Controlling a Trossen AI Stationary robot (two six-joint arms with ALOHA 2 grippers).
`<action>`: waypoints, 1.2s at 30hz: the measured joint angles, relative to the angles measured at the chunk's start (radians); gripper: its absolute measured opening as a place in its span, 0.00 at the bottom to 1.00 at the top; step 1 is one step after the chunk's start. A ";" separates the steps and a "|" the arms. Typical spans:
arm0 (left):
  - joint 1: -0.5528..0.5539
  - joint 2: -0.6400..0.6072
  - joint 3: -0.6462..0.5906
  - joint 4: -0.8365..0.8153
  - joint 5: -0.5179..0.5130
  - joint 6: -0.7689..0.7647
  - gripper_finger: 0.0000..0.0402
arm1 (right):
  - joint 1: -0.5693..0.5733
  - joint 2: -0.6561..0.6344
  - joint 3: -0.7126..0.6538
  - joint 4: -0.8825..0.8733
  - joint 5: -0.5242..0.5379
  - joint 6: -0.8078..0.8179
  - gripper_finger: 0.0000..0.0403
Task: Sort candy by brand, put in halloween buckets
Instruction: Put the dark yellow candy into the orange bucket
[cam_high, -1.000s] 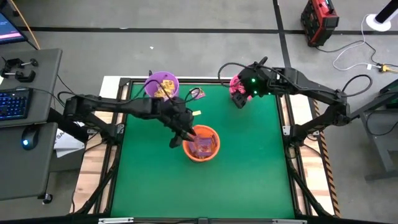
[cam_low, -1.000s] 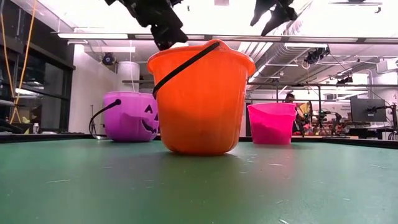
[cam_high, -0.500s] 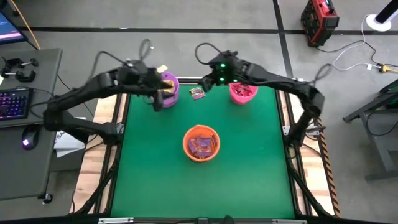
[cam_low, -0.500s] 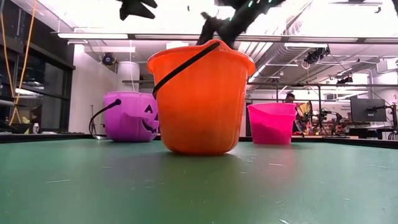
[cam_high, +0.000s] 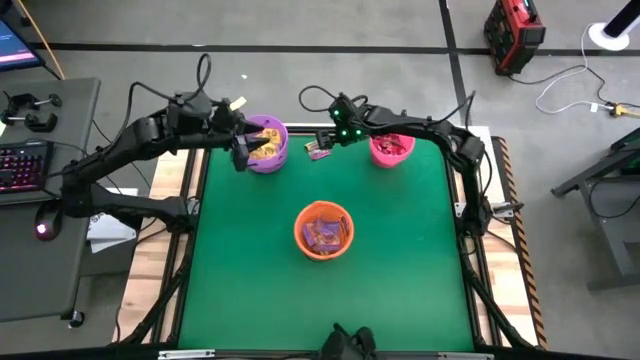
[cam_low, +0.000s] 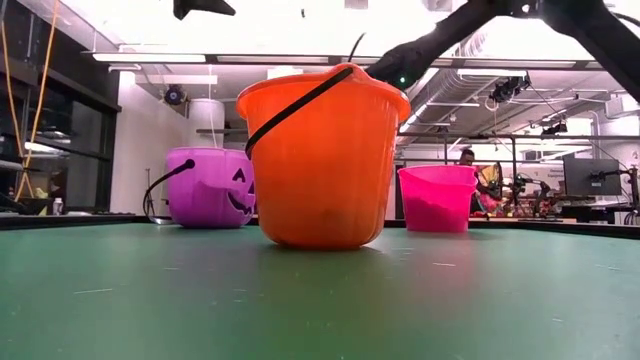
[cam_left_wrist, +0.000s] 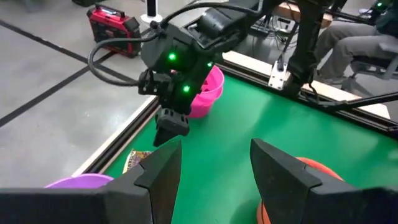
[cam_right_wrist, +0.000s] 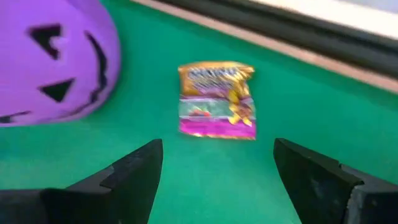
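Right gripper (cam_high: 322, 143): fingers spread, empty, above last loose candy (cam_right_wrist: 217, 100) at far edge, between purple bucket (cam_high: 266, 143) and pink bucket (cam_high: 391, 148); straddle packet squarely before closing. Left gripper (cam_high: 241, 156): spread, empty, high above purple bucket

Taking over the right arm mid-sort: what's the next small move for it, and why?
Probably lower the right gripper straight onto the loose candy. Its fingers are open and the packet lies flat on the mat just ahead, beside the purple bucket, touching nothing. The left gripper is high above that bucket's rim, so stay clear.
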 joint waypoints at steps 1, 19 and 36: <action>0.000 0.006 0.000 0.000 -0.001 0.001 0.45 | -0.004 0.006 0.000 -0.011 0.000 0.004 0.75; 0.000 0.127 -0.001 0.011 -0.015 0.060 0.45 | -0.020 0.208 0.450 -0.314 -0.003 -0.193 0.56; 0.000 0.116 -0.001 0.013 -0.058 0.052 0.45 | -0.078 0.407 0.516 -0.428 -0.175 -0.281 0.02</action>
